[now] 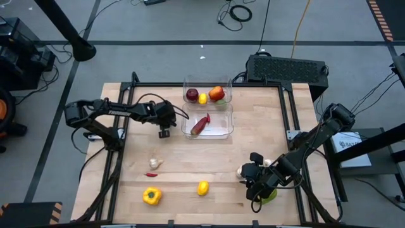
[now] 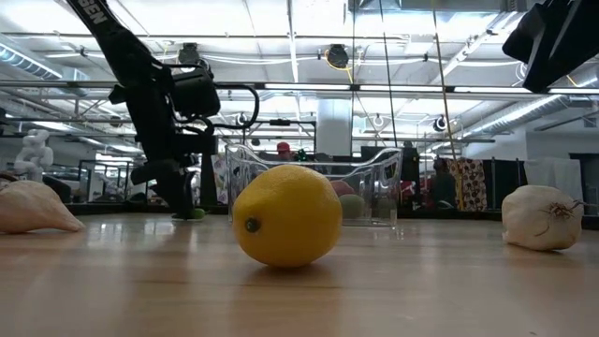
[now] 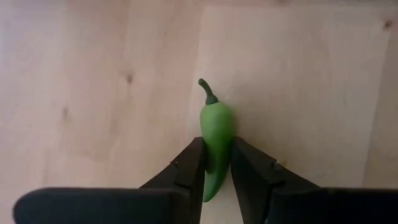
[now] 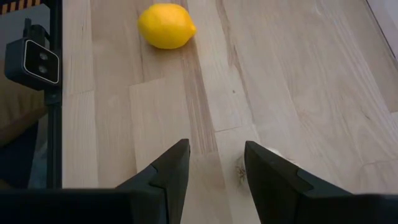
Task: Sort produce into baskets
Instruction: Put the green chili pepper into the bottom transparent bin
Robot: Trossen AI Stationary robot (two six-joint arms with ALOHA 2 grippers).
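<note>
Fingers of left gripper clamping green pepper, no legible writing

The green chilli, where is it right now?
The left wrist view shows the green chilli between the fingers of the left gripper, which sits just left of the near basket in the high view.

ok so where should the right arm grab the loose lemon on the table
Grip the lemon across its plump middle, coming straight down from above. It lies on its side on bare wood, so the round belly, not the tapered ends, gives the fingers of the open right gripper the steadiest hold. The left gripper is shut on a green pepper.
</note>
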